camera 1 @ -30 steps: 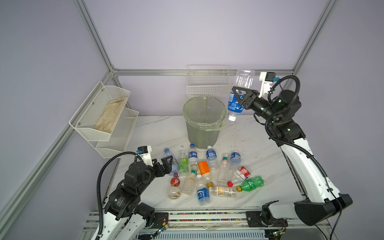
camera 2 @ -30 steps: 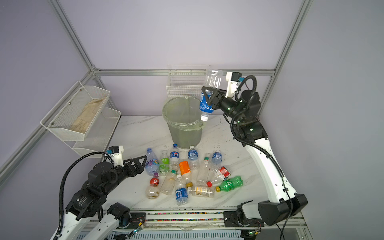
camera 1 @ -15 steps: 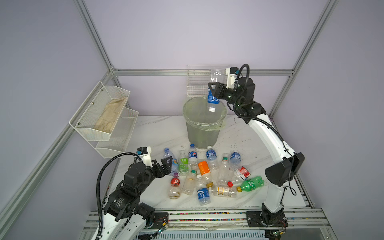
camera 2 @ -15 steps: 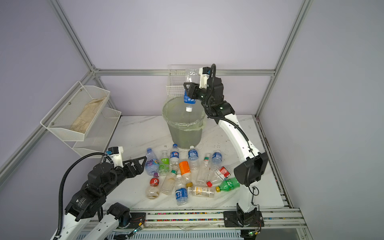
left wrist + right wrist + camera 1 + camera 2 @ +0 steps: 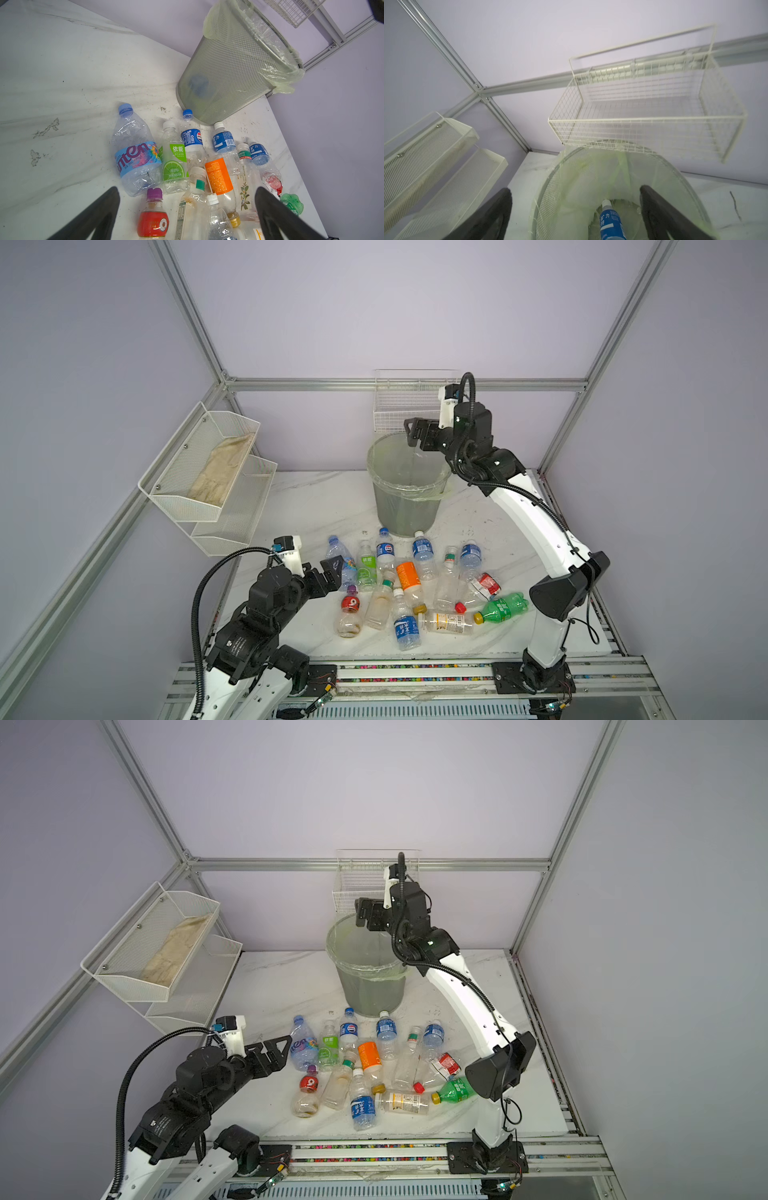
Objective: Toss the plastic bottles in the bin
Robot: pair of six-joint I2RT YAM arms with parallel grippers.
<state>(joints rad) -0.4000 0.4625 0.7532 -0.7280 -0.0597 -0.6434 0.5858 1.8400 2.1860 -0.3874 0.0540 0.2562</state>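
Note:
The bin [image 5: 403,510] [image 5: 370,990] stands at the back of the marble table, a grey mesh wastebasket lined with a pale green bag. My right gripper [image 5: 415,434] [image 5: 575,190] hangs open over its rim, empty. A blue-labelled bottle [image 5: 609,220] lies down inside the bin [image 5: 564,182]; through the mesh it shows as a blue blur [image 5: 199,85]. Several plastic bottles lie clustered in front, among them a big blue-and-pink-labelled one [image 5: 340,553] [image 5: 137,158], an orange-labelled one [image 5: 408,574] and an all-green one [image 5: 503,608]. My left gripper [image 5: 332,568] [image 5: 187,191] is open just left of the cluster, holding nothing.
A white wire basket [image 5: 411,406] [image 5: 654,108] hangs on the back frame just above and behind the bin. Two white mesh shelf trays [image 5: 208,472] with a folded cloth are fixed on the left wall. A metal rail [image 5: 415,672] runs along the table's front edge.
My right arm swung left from beside the bin to over its mouth and opened; the blue-labelled bottle it held has dropped into the bin. The left arm has not moved.

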